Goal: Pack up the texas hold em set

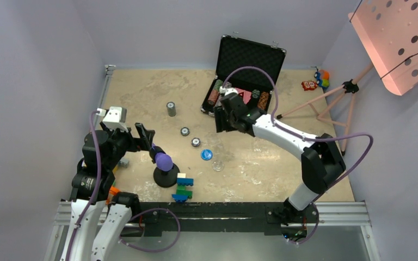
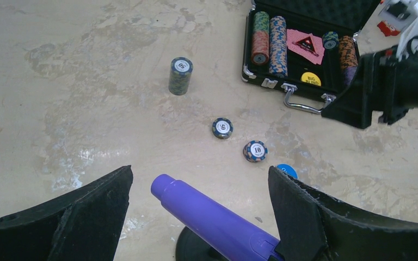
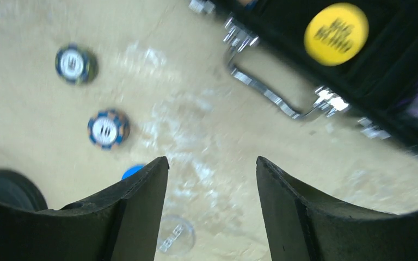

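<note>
Black hard case (image 1: 250,57), foam-lined, silver handle, lid up, sits far right-centre on counter (image 1: 141,92). Inside are chip rows (image 2: 277,43) (count partly hidden), pink cards (image 2: 305,43) and one yellow button (image 2: 311,79). Loose, nearer left: one chip stack (image 2: 180,76), two short chip stacks, one blue button (image 1: 206,154), one clear button (image 1: 217,165). Left end effector (image 2: 200,173) is wide apart, right end effector (image 3: 212,163) apart, both holding nothing.

Case (image 1: 250,57) at back, loose chips (image 1: 185,131) before it
</note>
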